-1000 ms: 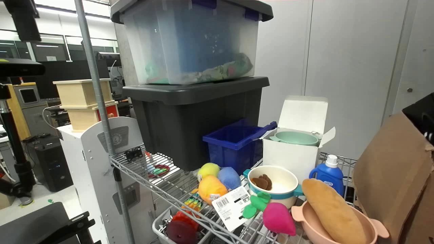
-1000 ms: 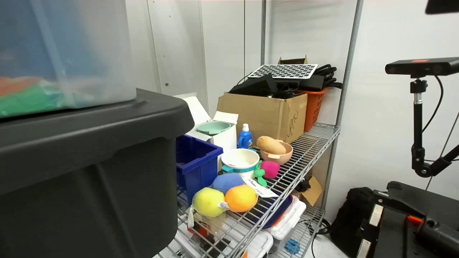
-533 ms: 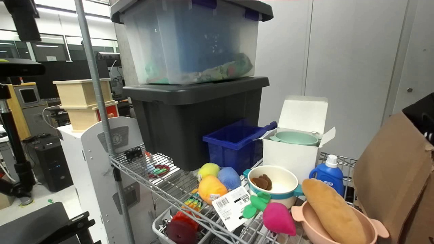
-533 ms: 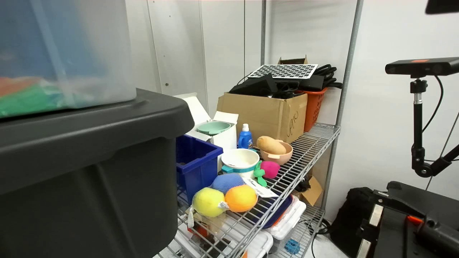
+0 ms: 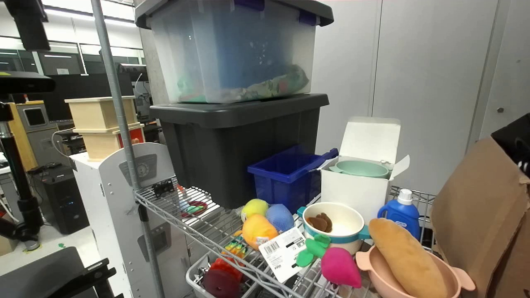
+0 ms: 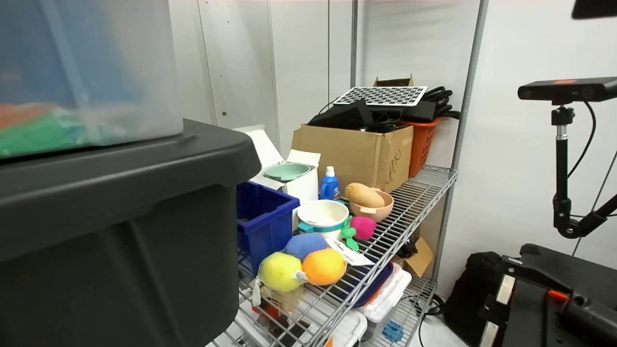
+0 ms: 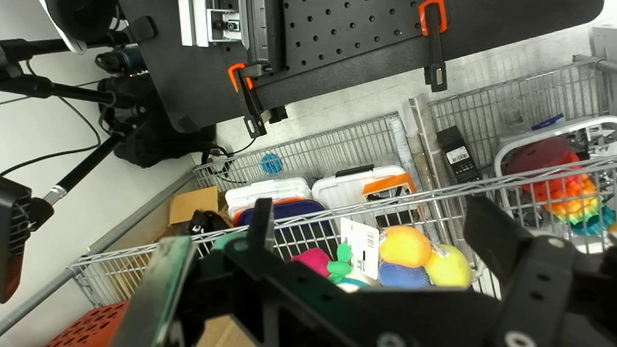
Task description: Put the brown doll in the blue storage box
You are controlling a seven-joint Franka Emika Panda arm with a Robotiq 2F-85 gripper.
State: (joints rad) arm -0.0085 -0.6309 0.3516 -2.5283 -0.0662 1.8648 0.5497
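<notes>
Brown plush doll [image 5: 408,256], one small lumpy thing, lies in one cream pot [image 5: 380,271]; one blue plastic box [image 5: 275,188]; my two fingers [image 7: 260,219] apart.

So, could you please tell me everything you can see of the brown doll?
The doll is a small dark brown lumpy shape that looks like soft plush, partly hidden by the pot. It lies inside the cream pot with teal handles, at its left side. Nothing grips it.
</notes>
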